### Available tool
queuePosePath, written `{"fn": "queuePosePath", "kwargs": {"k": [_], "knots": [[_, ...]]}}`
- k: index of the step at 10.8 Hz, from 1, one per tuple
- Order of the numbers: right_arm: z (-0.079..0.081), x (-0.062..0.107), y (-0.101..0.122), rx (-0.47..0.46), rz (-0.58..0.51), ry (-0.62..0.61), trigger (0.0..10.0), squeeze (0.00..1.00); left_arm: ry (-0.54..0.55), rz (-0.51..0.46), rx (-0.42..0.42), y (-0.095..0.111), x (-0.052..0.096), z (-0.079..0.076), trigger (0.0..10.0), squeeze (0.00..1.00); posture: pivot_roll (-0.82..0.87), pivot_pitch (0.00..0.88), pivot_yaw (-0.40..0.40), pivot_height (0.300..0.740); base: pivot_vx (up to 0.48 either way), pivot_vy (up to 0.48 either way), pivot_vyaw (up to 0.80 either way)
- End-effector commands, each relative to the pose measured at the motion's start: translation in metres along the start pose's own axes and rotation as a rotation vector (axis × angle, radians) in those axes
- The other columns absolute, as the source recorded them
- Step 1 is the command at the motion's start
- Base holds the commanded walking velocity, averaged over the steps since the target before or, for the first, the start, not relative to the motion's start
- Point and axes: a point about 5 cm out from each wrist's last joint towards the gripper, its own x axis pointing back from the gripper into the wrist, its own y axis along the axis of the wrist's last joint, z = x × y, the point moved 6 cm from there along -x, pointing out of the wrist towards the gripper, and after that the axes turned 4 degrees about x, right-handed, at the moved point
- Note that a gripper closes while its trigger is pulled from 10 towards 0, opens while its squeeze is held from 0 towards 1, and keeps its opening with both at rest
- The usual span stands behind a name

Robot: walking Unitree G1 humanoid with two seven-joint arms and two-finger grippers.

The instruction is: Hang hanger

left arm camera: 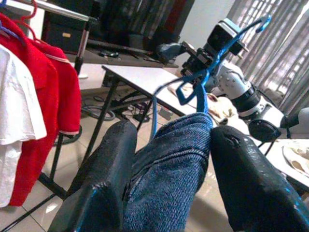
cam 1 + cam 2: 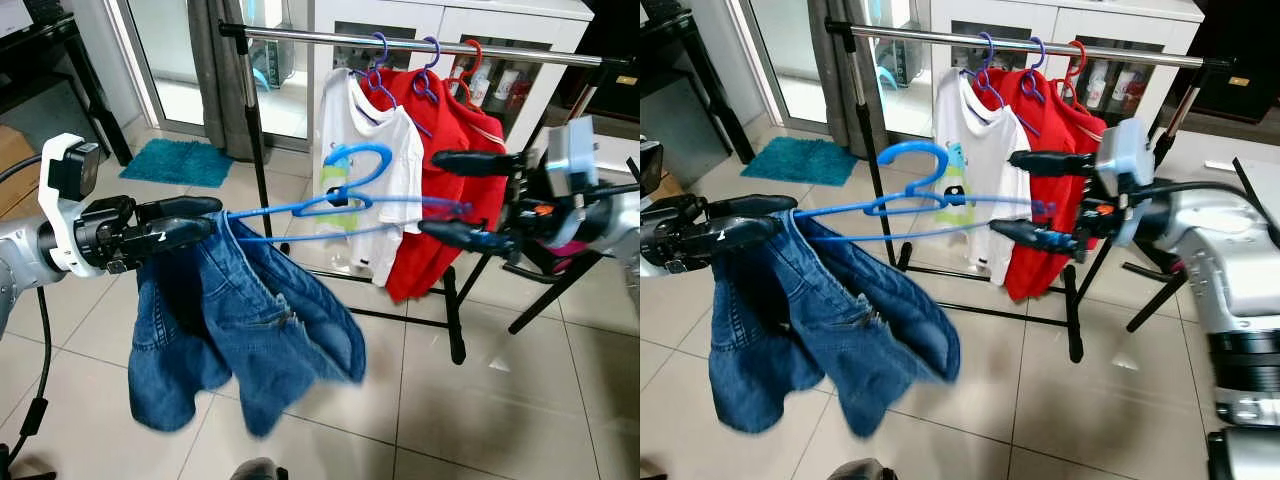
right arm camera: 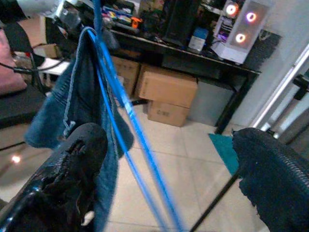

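Left eye view: left gripper (image 2: 200, 220) at 9 o'clock, fingers closed on one end of the blue hanger (image 2: 345, 200) together with the waistband of the jeans (image 2: 230, 320), which droop below toward the tiled floor (image 2: 500, 420). Hanger lies roughly level between the two arms, hook up, in front of the clothes rack (image 2: 420, 42). Right gripper (image 2: 450, 195) at 3 o'clock, fingers spread wide, one above and one below the hanger's far end; contact unclear. White shirt (image 2: 375, 170) and red shirt (image 2: 440, 180) hang on the rail at 12 o'clock.

Left wrist view: denim pinched between both fingers (image 1: 104, 179); a table (image 1: 140, 79) beyond.

Right wrist view: hanger wires pass between the open fingers (image 3: 67, 169); cardboard boxes (image 3: 166, 92) under a desk (image 3: 193, 53).
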Motion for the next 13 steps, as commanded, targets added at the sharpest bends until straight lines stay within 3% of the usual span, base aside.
{"fn": "queuePosePath", "kwargs": {"k": [1,2,3,4,8,13], "knots": [[0.003,-0.007,0.005,0.013,-0.012,0.036,10.0,1.00,-0.029,0.019,-0.017,0.003,-0.004,-0.006,0.0,0.00,0.01,0.000,0.009,0.740,0.000,0.000,0.00],[0.012,-0.017,0.004,-0.001,-0.022,0.088,10.0,0.00,-0.037,0.024,-0.016,0.002,-0.007,-0.007,0.0,0.00,0.01,0.000,0.011,0.740,0.000,0.000,0.00],[0.014,-0.020,0.005,-0.013,-0.034,0.105,10.0,0.00,-0.041,0.024,-0.016,0.003,-0.009,-0.007,0.0,0.00,0.01,0.000,0.011,0.740,0.000,0.000,0.00],[0.018,-0.025,0.007,-0.044,-0.052,0.132,0.0,0.00,-0.043,0.026,-0.015,0.003,-0.010,-0.007,0.0,0.00,0.01,0.000,0.012,0.740,0.000,0.000,0.00],[0.026,-0.036,0.008,-0.112,-0.065,0.193,0.0,0.00,-0.048,0.047,-0.019,0.001,-0.012,-0.008,0.0,0.00,0.01,0.000,0.011,0.740,0.000,0.000,0.00],[0.038,-0.040,0.007,-0.130,-0.057,0.210,0.0,0.00,-0.053,0.056,-0.022,0.002,-0.014,-0.008,0.0,0.00,0.01,0.000,0.021,0.740,0.000,0.000,0.00]]}}
